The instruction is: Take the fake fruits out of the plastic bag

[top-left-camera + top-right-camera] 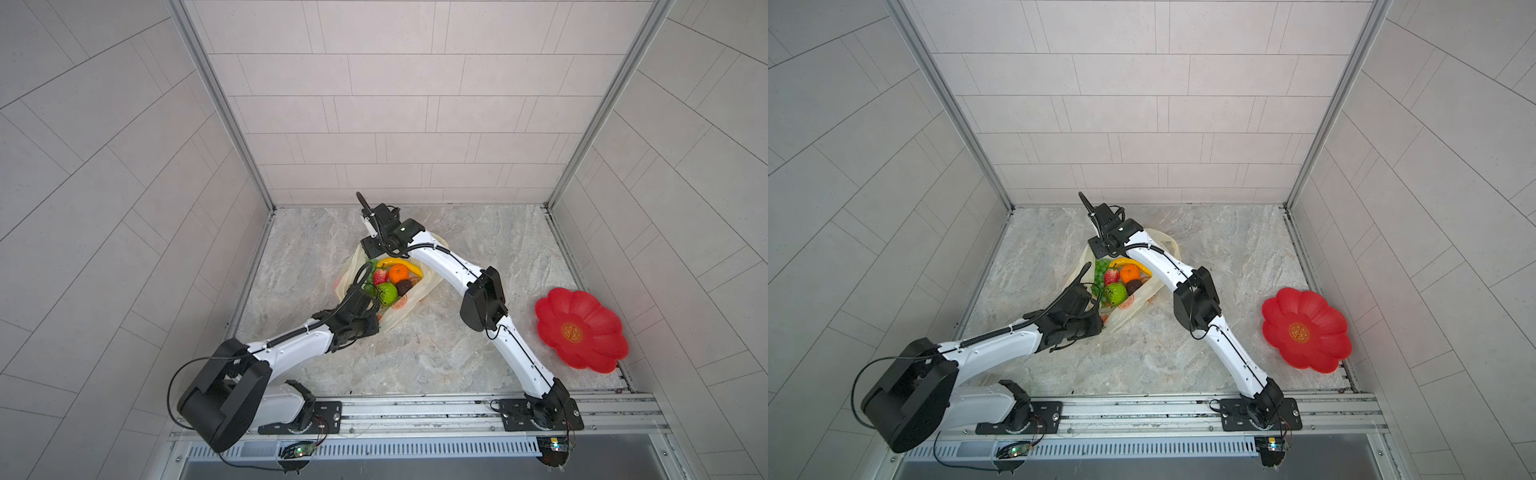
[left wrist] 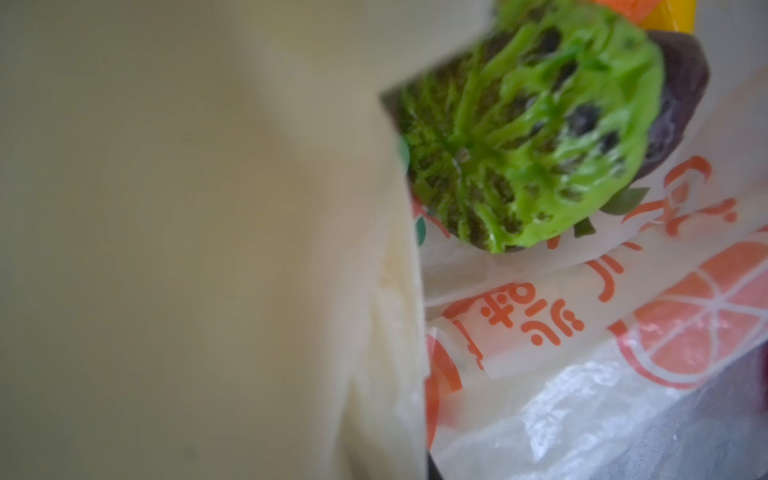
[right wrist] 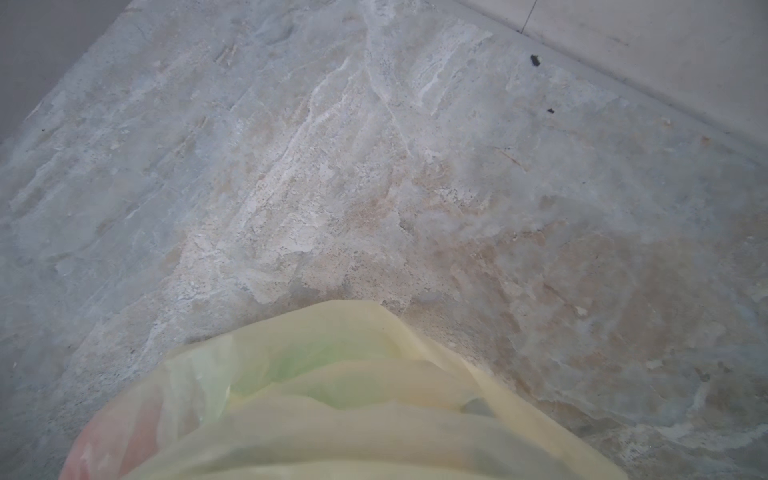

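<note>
The plastic bag [image 1: 399, 316] lies open in the middle of the stone floor in both top views. Inside show the fake fruits: a yellow banana [image 1: 399, 262], an orange [image 1: 399, 272], a strawberry [image 1: 380, 276], green grapes [image 1: 369, 286], a green netted one [image 1: 387, 292] and a dark brown one [image 1: 404, 286]. My left gripper [image 1: 372, 305] is at the bag's near rim and my right gripper [image 1: 370, 254] at its far rim. Bag film [image 2: 208, 249] fills the left wrist view beside the netted fruit [image 2: 532, 124]. The bag [image 3: 332, 415] hides the right jaws.
A red flower-shaped plate [image 1: 582, 330] sits on the floor at the right, near the side wall. A metal rail [image 1: 415, 409] with both arm bases runs along the front edge. Tiled walls close in the back and both sides.
</note>
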Motion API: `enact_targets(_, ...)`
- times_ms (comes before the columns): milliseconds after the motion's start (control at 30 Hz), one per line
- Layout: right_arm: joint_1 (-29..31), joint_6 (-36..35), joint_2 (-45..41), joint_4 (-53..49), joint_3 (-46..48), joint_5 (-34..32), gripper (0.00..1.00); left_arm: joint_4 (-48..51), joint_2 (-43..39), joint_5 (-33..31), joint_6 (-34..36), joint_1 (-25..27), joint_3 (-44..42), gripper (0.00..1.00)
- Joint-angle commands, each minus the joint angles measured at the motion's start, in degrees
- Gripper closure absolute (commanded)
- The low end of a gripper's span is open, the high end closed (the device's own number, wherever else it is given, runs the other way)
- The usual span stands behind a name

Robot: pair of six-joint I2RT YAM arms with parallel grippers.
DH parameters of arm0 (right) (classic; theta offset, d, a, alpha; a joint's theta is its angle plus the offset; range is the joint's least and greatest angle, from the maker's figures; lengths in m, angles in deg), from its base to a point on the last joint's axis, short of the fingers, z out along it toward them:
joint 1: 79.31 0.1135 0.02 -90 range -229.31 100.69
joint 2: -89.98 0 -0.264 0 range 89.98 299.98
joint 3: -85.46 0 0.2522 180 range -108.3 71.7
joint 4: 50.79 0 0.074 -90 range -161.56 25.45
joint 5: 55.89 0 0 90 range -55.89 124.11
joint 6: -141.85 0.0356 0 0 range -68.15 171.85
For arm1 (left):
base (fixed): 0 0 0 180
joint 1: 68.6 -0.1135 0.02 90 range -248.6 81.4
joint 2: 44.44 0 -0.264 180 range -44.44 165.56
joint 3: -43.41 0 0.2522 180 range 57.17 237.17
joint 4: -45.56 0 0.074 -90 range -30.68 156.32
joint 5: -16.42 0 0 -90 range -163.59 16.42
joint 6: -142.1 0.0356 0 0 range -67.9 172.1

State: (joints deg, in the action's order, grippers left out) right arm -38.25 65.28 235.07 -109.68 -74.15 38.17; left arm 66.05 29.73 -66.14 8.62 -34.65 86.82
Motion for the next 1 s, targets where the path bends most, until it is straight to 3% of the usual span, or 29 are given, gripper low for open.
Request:
enact_targets(0, 0.3, -1.0, -6.5, -8.6, -1.0, 2.1, 0.3, -1.2, 0.9, -1.3, 0.9, 0.4, 2.0, 0.79)
enact_targets(100, 0.3, -0.8, -14.4, -10.8, 6.9, 2.4, 0.3, -1.5, 1.8, -1.6, 1.3, 0.4, 2.9, 0.79)
enact_targets(267, -1.0, 0.1, -36.4, 1.2, 37.6, 1.8, 0.28, -1.7, 2.1, -2.7, 3.3, 0.3, 3.7, 0.79)
enact_targets(467, -7.4, 2.6, -55.2, 0.2, 59.4, -7.3, 0.29, 0.7, -0.8, -3.1, 4.0, 0.3, 4.0, 0.8)
enact_targets(600, -14.2, 4.8, -65.5, 0.2, 73.2, -11.2, 0.29, 7.4, -7.0, -9.8, 4.1, 0.3, 3.7, 0.82)
enact_targets(800, -23.8, 10.3, -73.3, -1.8, 85.6, -18.8, 0.29, 8.7, -13.3, -12.9, 4.6, 0.2, 1.6, 0.82)
enact_targets(967, -30.5, 14.4, -76.1, -3.8, 90.7, -23.5, 0.29, 7.3, -11.4, -10.8, 4.7, 0.1, 1.7, 0.82)
